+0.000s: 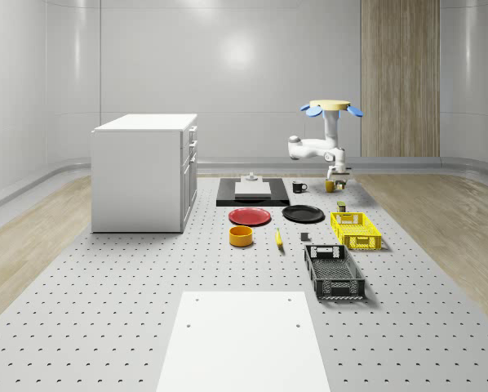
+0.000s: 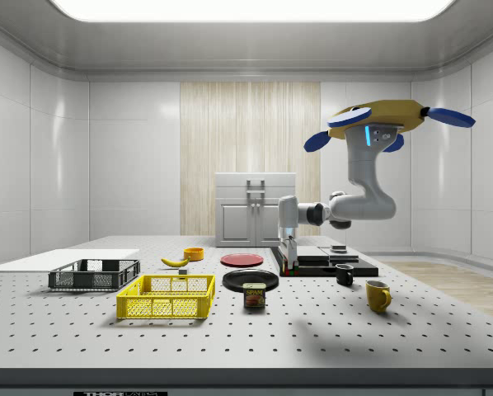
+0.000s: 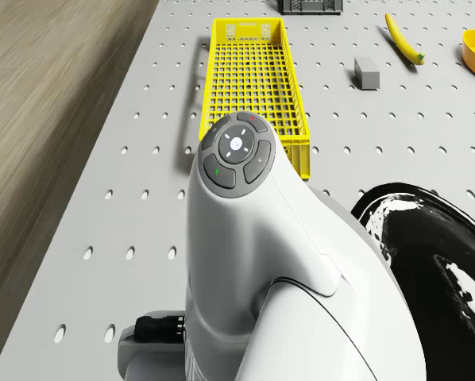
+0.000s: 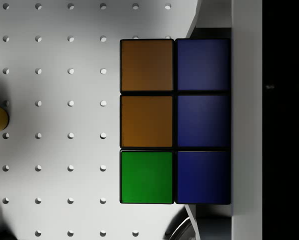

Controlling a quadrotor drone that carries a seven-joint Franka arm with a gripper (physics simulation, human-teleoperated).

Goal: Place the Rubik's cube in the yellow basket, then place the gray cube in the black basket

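The drone (image 2: 377, 122) hovers over the table's far right part, beyond the yellow basket (image 1: 355, 229). Its arm (image 3: 253, 262) hangs down, and the gripper (image 2: 288, 261) is shut on the Rubik's cube (image 4: 174, 120), held above the table. In the wrist view the cube shows orange, green and blue squares between pale fingers (image 4: 214, 20). The small gray cube (image 1: 304, 238) lies on the table between the banana and the yellow basket (image 3: 253, 79). The black basket (image 1: 334, 271) stands just in front of the yellow one.
A black plate (image 1: 303, 214), a red plate (image 1: 250, 216), an orange bowl (image 1: 241, 236) and a banana (image 1: 278, 238) lie mid-table. A yellow mug (image 2: 377, 295), a black mug (image 2: 344, 275) and a can (image 2: 255, 295) stand near the drone. A white cabinet (image 1: 144, 171) stands at the left.
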